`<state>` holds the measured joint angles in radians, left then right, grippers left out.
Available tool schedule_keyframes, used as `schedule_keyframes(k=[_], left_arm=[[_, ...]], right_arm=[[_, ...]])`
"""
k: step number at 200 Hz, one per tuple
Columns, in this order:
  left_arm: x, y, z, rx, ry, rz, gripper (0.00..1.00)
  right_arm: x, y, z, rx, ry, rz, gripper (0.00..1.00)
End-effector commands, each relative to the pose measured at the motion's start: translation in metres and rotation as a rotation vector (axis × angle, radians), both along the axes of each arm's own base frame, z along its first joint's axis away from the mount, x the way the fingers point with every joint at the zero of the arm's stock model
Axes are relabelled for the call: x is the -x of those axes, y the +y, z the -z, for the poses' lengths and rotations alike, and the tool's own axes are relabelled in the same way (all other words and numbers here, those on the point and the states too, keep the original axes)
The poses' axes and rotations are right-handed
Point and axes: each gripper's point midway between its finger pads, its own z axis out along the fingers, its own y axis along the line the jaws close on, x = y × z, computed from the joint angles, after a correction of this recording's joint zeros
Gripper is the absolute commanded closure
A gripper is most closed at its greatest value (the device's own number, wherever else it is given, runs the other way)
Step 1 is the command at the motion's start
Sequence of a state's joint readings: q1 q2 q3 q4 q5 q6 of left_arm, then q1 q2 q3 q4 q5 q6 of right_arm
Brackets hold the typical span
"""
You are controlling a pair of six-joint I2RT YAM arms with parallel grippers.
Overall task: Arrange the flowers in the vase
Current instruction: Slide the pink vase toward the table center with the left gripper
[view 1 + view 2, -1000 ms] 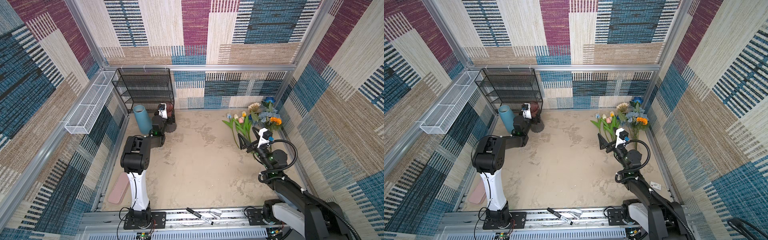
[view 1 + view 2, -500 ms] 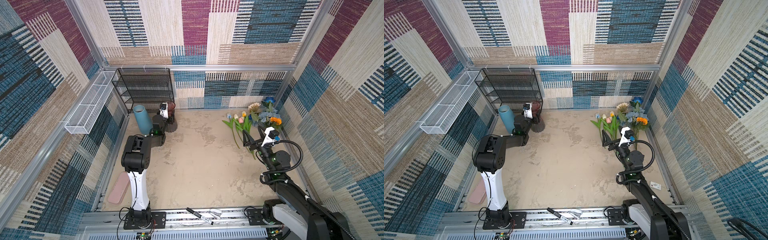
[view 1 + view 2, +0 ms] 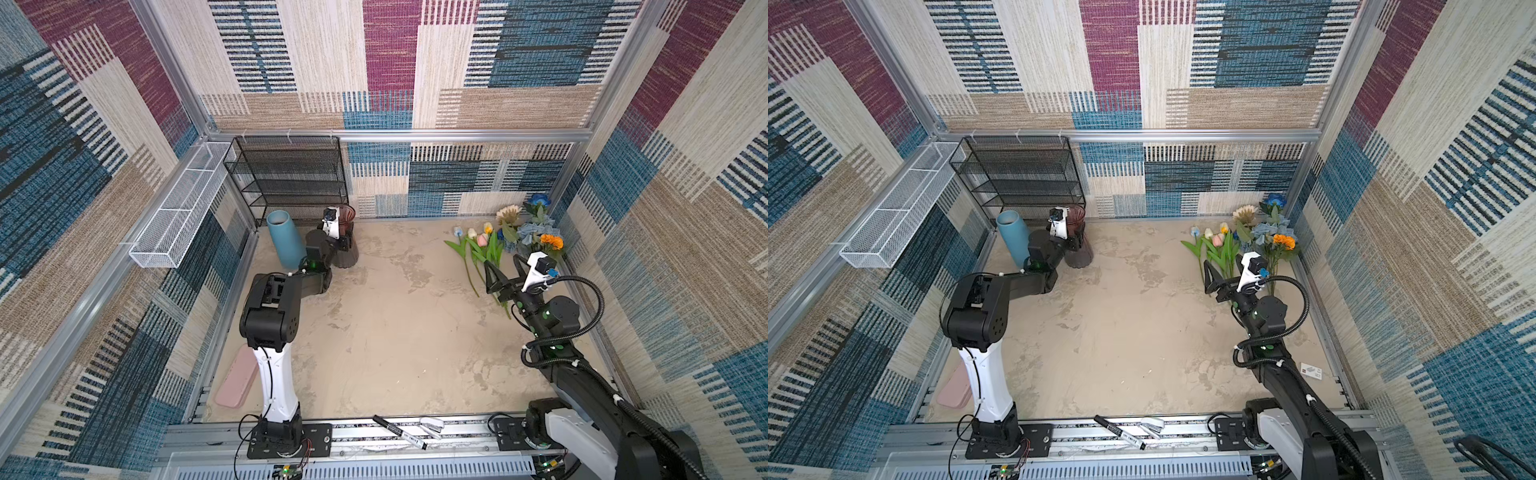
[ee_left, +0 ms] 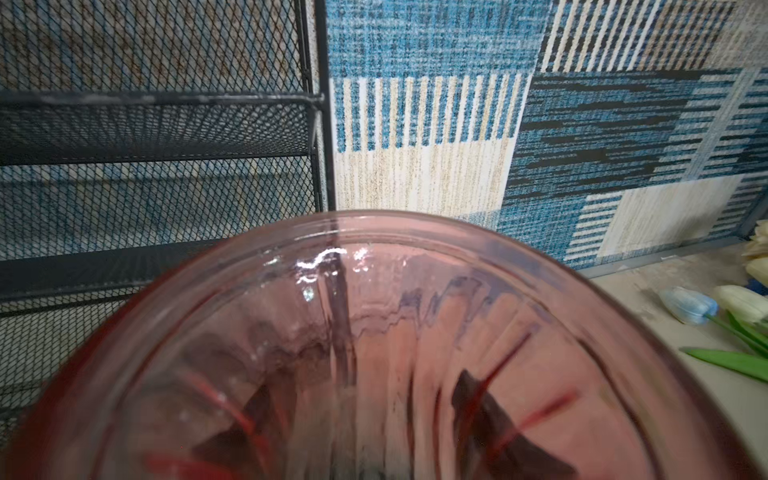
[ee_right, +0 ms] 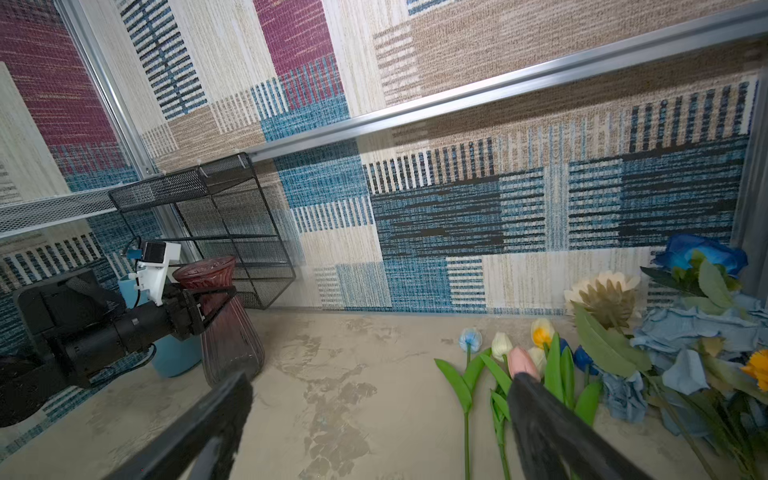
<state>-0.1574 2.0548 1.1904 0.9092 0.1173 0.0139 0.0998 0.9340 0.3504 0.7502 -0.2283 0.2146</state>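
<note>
Step in hand, as judged: the left arm moves the vase toward the middle of the table while the right arm waits.

Right pincer [image 3: 503,276] is spread fully and holds nothing. The flowers [image 3: 513,237] lie flat in a heap ahead of and below its tips, none in the vase yet. One finger [image 5: 540,415] hangs over the tulip stems [image 5: 466,415], with the pink tulip [image 5: 521,362] just past that tip.

To take a first stem well afterwards:
- Drop lower and turn the wrist so the jaws cross one stem only.
- Take it mid-stem, clear of the leaves.
- Close gently. The stems lie close together, so two could come up at once.

Left pincer [image 5: 216,296] has the vase [image 5: 232,345] between its jaws at the narrow neck. The jaws are partly closed and seem pressed on the glass. The vase stands upright on the table [image 3: 395,332], with a blue cylinder [image 3: 284,239] just beside the pincer. The vase mouth should be left free above the jaws.

Pose:
- Right arm is stretched forward and well above the table, fingers pointing out over the flowers and about level.
- Left arm is bent at the elbow, forearm near level, pincer reaching in sideways.
</note>
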Motion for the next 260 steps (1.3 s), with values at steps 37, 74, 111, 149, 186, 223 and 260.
schedule_keyframes(k=[37, 74, 111, 149, 186, 223, 260], left_arm=[[0.025, -0.045, -0.028, -0.031, -0.092, 0.113, 0.90], [0.050, -0.082, -0.041, -0.048, -0.114, 0.185, 0.91], [0.079, -0.122, -0.048, -0.050, -0.129, 0.272, 0.92], [0.110, -0.162, -0.056, -0.029, -0.142, 0.377, 0.92], [0.140, -0.203, -0.060, -0.019, -0.132, 0.501, 0.92], [0.156, -0.237, -0.059, 0.043, -0.111, 0.624, 0.92], [0.170, -0.252, -0.056, 0.054, -0.147, 0.680, 0.91]], right_arm=[[-0.004, 0.006, -0.006, -0.017, -0.026, -0.037, 0.00], [-0.006, 0.007, -0.005, -0.035, -0.031, -0.048, 0.00], [-0.010, 0.012, -0.006, -0.047, -0.037, -0.074, 0.01], [-0.012, 0.019, -0.010, -0.054, -0.046, -0.098, 0.01], [-0.012, 0.021, -0.007, -0.054, -0.045, -0.099, 0.01], [-0.007, 0.018, -0.006, -0.054, -0.049, -0.083, 0.01], [-0.007, 0.023, -0.004, -0.038, -0.048, -0.105, 0.01]])
